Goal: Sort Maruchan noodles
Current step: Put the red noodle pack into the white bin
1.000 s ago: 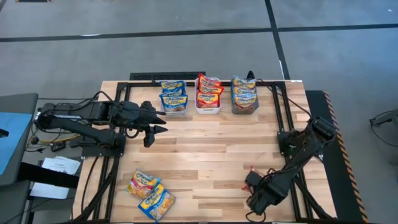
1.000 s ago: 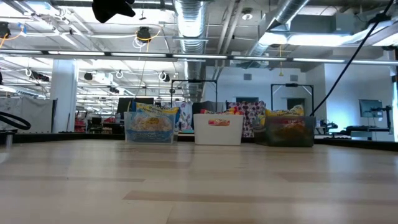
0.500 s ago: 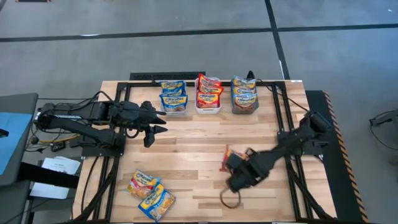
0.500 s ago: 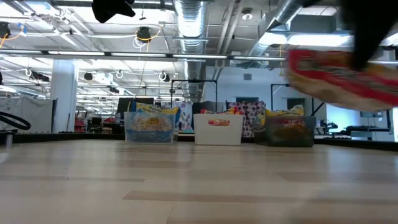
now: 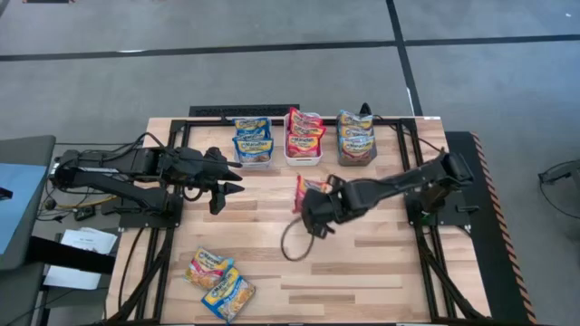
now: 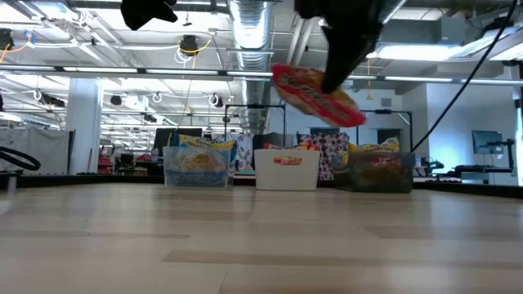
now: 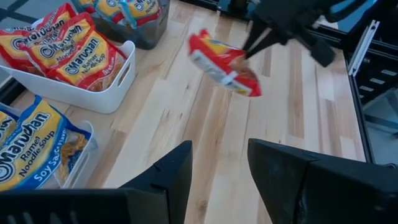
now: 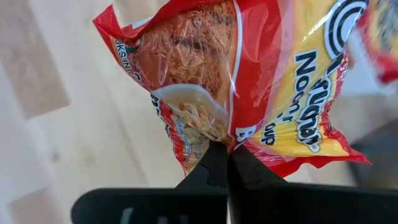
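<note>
We have the right gripper [image 5: 316, 210] pinched on a red packet [image 5: 311, 189], carried aloft mid-table, white bin [image 5: 304, 158] of reds just ahead, so next we reach over it and release; left gripper [image 5: 227, 187] idles part-open.

A grey concrete floor [image 5: 272, 72] crossed by dark seam lines surrounded the wooden table [image 5: 272, 235]. Beyond the table's far edge, the room was a wide open workshop with white columns [image 6: 82, 122], exposed silver ducting [image 6: 253, 24] and pipes under the ceiling, and long strip lights [image 6: 425, 52]. A monitor [image 6: 486, 143] stood far off to one side.
</note>
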Robot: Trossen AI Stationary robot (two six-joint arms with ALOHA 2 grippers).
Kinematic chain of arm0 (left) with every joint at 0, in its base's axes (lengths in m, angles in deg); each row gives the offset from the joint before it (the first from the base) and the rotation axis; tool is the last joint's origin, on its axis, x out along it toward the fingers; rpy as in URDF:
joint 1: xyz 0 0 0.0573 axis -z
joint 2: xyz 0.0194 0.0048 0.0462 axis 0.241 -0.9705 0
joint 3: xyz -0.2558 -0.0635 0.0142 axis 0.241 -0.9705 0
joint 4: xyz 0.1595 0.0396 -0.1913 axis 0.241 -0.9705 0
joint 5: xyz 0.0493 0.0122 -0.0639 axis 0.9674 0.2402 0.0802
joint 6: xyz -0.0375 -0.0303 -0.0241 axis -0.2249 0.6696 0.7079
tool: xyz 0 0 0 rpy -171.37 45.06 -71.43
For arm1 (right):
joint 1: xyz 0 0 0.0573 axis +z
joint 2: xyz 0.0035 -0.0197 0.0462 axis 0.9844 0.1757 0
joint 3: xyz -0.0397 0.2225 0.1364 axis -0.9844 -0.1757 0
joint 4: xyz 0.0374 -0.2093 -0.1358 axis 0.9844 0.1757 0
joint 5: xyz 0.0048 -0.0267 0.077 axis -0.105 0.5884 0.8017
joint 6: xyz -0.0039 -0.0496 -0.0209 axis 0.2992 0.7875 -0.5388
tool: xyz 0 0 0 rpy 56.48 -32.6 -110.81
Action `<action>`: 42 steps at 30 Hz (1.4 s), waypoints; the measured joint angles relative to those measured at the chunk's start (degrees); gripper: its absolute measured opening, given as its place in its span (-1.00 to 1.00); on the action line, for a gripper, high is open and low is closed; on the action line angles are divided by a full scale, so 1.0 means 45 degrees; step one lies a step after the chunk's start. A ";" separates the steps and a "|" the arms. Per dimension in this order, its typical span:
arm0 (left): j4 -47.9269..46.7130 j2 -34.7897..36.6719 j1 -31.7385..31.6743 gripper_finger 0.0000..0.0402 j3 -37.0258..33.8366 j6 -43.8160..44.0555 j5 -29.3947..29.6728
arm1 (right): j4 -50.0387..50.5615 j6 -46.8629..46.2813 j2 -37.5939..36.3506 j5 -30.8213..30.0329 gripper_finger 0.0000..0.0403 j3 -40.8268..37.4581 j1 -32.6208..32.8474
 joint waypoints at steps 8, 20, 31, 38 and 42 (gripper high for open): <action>-0.0039 0.0000 -0.0004 -0.28 0.0000 0.0436 0.0000 | -0.1629 0.2898 0.0000 -0.0014 -0.99 0.0005 -0.1658; -0.0460 0.0000 0.0000 -0.28 0.0000 0.0578 0.0068 | -0.3080 0.6175 -0.0005 -0.0253 -0.99 0.0005 -0.3455; -0.0464 0.0000 -0.0004 -0.28 0.0000 0.0738 0.0112 | -0.4329 0.8045 -0.0005 -0.0384 -0.98 0.0010 -0.4914; -0.0465 0.0000 -0.0005 -0.28 0.0000 0.0733 0.0112 | -0.4333 0.8821 0.0009 -0.0420 -0.98 0.0015 -0.5561; -0.0467 0.0000 -0.0001 -0.28 0.0000 0.0733 0.0112 | -0.4333 0.9349 0.0015 -0.0710 -0.98 0.0015 -0.5868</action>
